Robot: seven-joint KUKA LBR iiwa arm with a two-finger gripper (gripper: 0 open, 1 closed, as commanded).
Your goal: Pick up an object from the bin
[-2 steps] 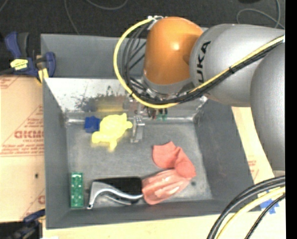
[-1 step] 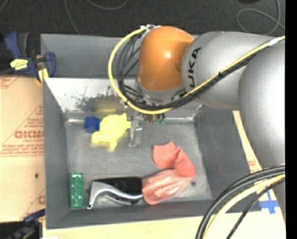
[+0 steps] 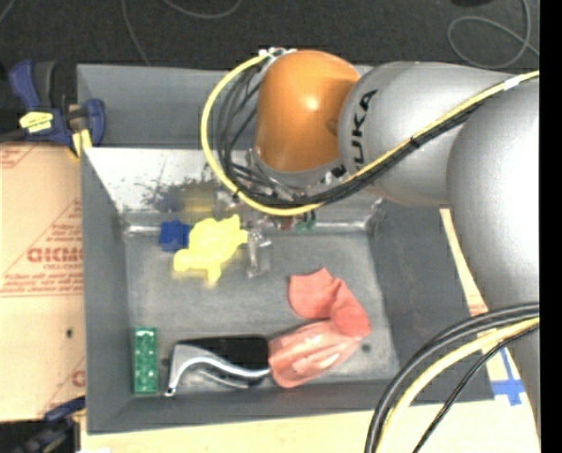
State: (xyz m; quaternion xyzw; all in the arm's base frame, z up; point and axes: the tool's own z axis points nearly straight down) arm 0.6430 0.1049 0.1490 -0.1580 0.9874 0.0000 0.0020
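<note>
gripper [image 3: 256, 253] sits low in the upper-middle of the bin [image 3: 107, 300], under the arm's orange cover [image 3: 300, 111]. Can't tell if it's open or closed, the cover and wrist block the line of sight. Nothing seen held.

Nearest thing: yellow toy [image 3: 208, 246], flat and lumpy, just left of the gripper, its right end just beside the tip or touching it, can't say which. Long axis runs diagonally, lower left to upper right. So the likely target lies to frame-left of the tool, not under it. My read: next move needs a short shift left, with the closing direction across that diagonal, not along it.

Blue block [image 3: 173, 235] touches the toy's upper-left side. Risk of catching both if the shift overshoots.

Further out, lower right of the gripper: pink rag [image 3: 326, 302], crumpled, apart from the tool. Below it a pink bundle [image 3: 305, 357] against the bottom wall, overlapping a black tool [image 3: 226, 352] with a white handle.

Farthest: green block [image 3: 146, 360], lower-left corner, standing alone, well apart from the gripper.
</note>
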